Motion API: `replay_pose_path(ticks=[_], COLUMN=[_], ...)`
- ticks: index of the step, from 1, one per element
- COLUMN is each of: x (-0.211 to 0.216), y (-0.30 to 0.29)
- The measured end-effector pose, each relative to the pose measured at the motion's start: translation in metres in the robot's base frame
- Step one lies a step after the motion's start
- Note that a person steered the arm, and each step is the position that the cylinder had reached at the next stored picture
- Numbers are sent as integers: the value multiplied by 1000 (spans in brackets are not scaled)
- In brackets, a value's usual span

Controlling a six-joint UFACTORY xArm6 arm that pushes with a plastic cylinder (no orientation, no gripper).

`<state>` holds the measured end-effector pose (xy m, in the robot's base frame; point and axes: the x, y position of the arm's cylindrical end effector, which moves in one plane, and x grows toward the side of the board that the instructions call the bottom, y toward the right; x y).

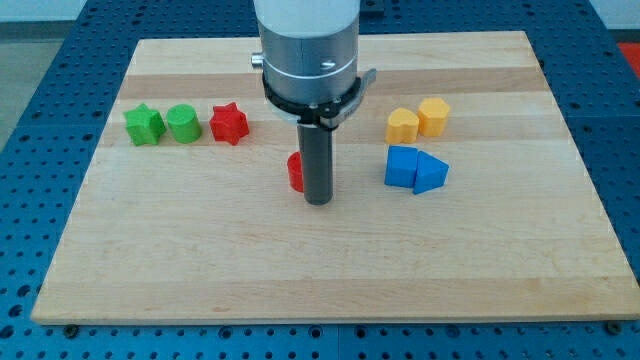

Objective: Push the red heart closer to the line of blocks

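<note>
The red heart (295, 171) lies near the board's middle, mostly hidden behind my rod. My tip (318, 201) rests on the board just to the right of it, touching or nearly touching. To the view's left, three blocks stand in a row: a green star (144, 125), a green cylinder (183, 123) and a red star (229, 123). The red heart sits below and to the right of the red star, a short gap away.
To the view's right are a yellow heart (403, 125) and a yellow hexagon (434, 116), with a blue cube-like block (402, 167) and a blue triangle (431, 174) below them. The wooden board (330, 280) lies on a blue perforated table.
</note>
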<state>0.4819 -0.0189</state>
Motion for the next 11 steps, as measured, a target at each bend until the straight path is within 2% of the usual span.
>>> replay_pose_path(ticks=[3, 9, 11], x=[-41, -38, -54], y=[-4, -49, -51])
